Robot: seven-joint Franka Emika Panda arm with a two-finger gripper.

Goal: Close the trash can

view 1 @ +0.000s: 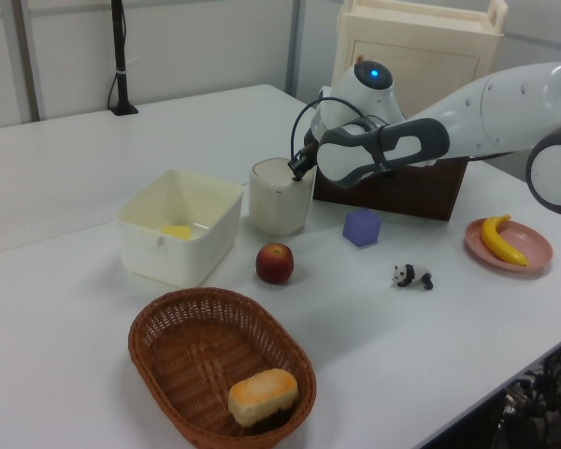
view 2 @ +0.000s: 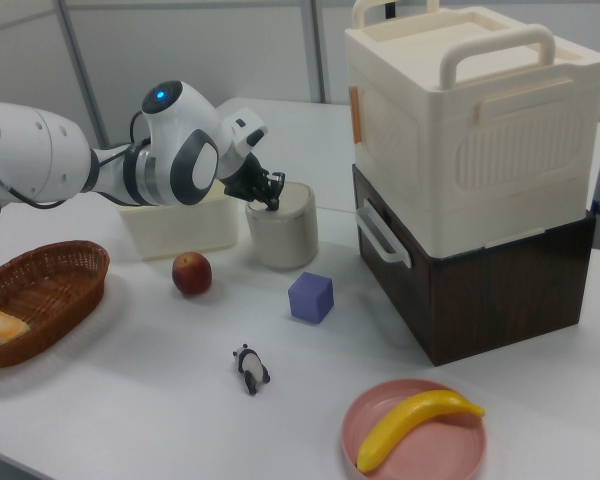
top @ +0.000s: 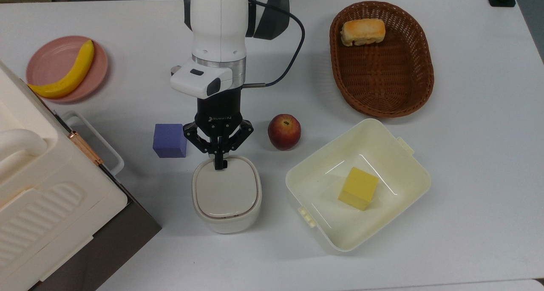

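Top view overhead; left, right views opposed.

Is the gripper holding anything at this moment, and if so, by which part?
Nothing is held. The gripper is shut, with its tip at the rear edge of the trash can lid, which lies flat.
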